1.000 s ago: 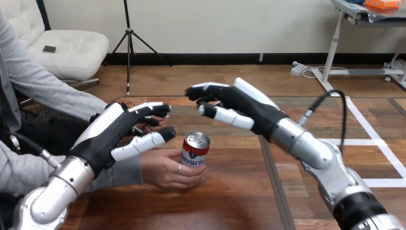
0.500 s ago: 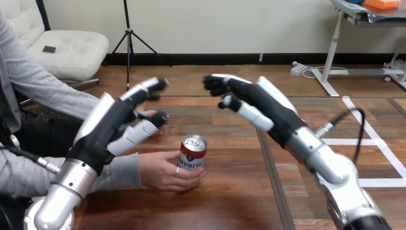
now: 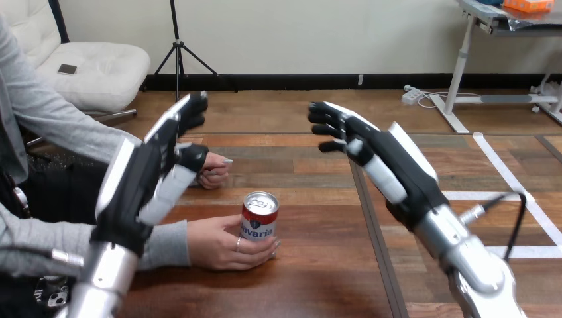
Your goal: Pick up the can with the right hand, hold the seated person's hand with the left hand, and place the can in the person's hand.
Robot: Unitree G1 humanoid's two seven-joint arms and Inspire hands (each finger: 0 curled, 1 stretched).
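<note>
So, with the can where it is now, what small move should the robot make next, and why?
Probably draw both arms back toward rest: the can already stands on the table inside the person's hand, fingers curled round it, while the left robot hand and right robot hand hover open above, touching neither.

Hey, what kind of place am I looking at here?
Likely a robot handover test bench: a wooden table, the robot's left hand and right hand hovering open above it, and a person's hand gripping a can.
</note>
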